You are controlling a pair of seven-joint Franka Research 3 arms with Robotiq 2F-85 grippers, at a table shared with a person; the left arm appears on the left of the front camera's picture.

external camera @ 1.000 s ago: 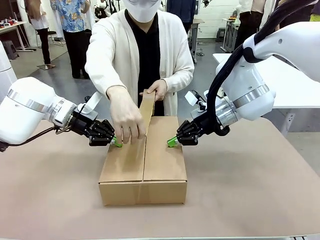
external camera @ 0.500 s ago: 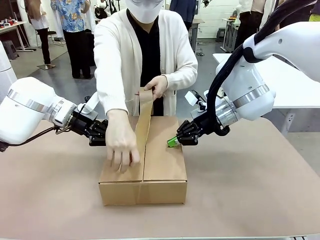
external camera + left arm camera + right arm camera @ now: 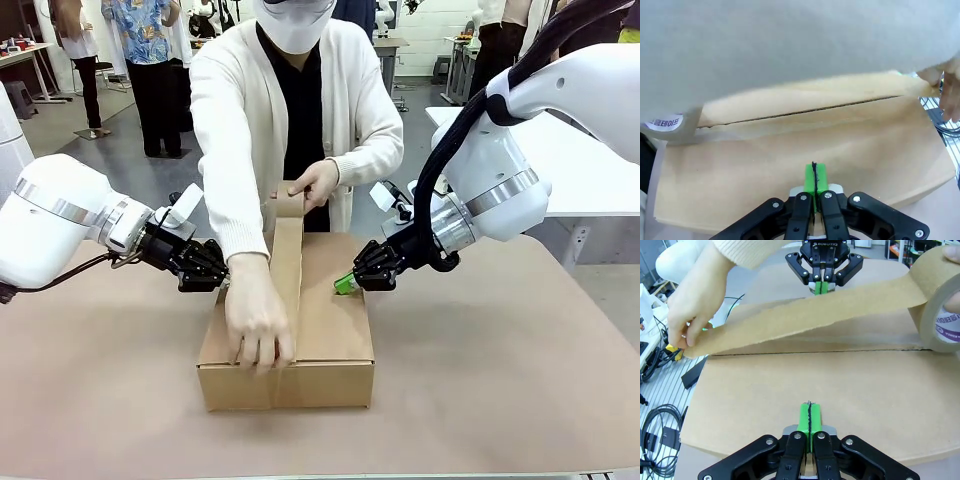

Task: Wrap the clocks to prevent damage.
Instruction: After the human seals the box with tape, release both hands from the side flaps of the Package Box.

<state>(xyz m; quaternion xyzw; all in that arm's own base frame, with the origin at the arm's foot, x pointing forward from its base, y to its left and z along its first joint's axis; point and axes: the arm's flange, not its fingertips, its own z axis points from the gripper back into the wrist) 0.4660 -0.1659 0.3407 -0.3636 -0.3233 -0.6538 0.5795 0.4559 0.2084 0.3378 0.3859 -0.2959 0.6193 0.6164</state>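
Matt brown cardboard box (image 3: pixel 330 325), paper tape (image 3: pixel 287 262) (same dull brown), soft knit sleeve (image 3: pixel 225 150).

The box (image 3: pixel 330 330) is seen from the front across the table (image 3: pixel 500 380), and closely from behind each arm's jaws; its top is shared.

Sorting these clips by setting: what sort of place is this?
Probably a robotics lab or workshop: the left gripper and right gripper flank a cardboard box that a person tapes shut, with other work tables and people standing behind.
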